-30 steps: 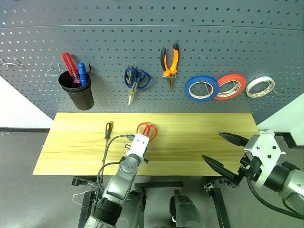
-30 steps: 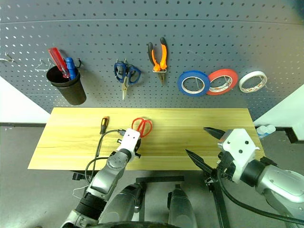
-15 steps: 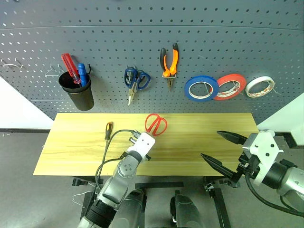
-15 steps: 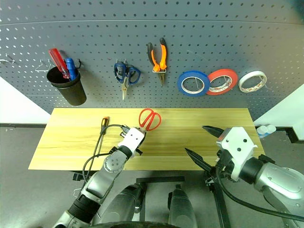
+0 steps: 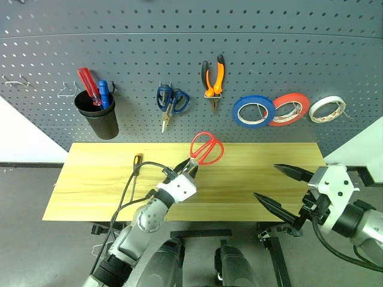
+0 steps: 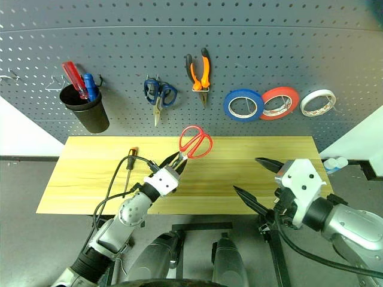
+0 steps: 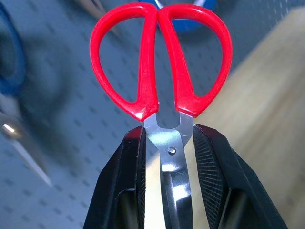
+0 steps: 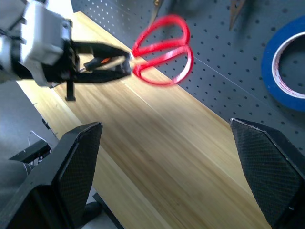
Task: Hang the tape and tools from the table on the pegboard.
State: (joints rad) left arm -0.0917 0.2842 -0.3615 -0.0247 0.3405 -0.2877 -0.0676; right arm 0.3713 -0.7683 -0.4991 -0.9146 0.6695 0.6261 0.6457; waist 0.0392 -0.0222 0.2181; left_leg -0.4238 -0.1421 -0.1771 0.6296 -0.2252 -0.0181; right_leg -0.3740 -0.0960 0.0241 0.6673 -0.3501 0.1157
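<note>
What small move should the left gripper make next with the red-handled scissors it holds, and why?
Probably carry them up toward a free hook on the pegboard. The left gripper is shut on the blades of the red-handled scissors, handle loops up and clear of the table, while the blue tape and pliers already hang.

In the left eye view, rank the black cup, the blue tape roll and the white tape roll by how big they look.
1. black cup, largest.
2. blue tape roll.
3. white tape roll, smallest.
All three hang on the pegboard, so nearness hardly skews this.
</note>
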